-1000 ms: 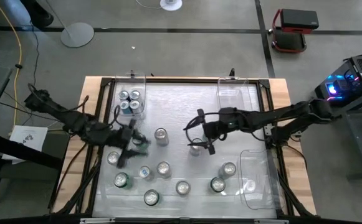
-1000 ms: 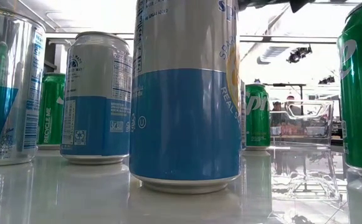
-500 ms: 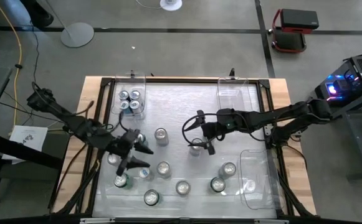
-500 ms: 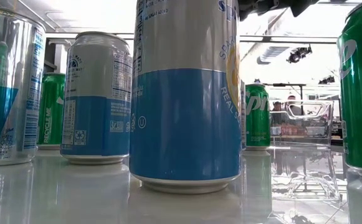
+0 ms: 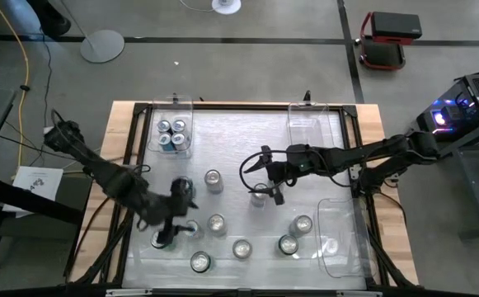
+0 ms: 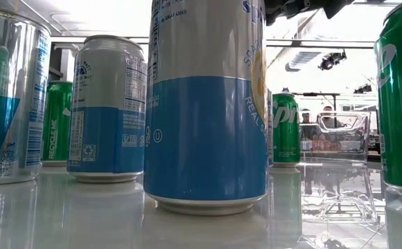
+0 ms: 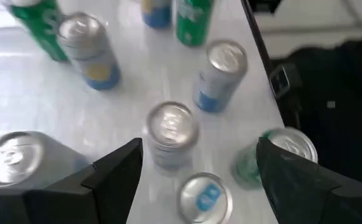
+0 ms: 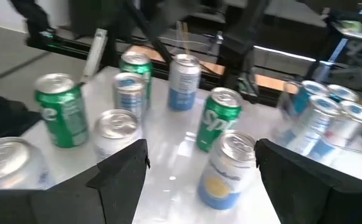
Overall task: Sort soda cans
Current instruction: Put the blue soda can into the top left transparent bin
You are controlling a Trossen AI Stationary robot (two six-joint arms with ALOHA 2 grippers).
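Cans [image 5: 216, 223] mostly stand loose on the surface [image 5: 239, 148], four in the bin [image 5: 173, 134]; left claw [image 7: 196, 168] and right claw [image 8: 200, 165] gape empty.

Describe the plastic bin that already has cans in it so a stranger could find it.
Start at the pale tabletop in the high view and go to its far left corner. There stands a clear rectangular plastic bin holding four silver-topped soda cans; the other two clear bins hold none.

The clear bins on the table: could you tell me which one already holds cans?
The far-left bin, holding four blue cans. The far-right bin and the near-right bin hold no cans.
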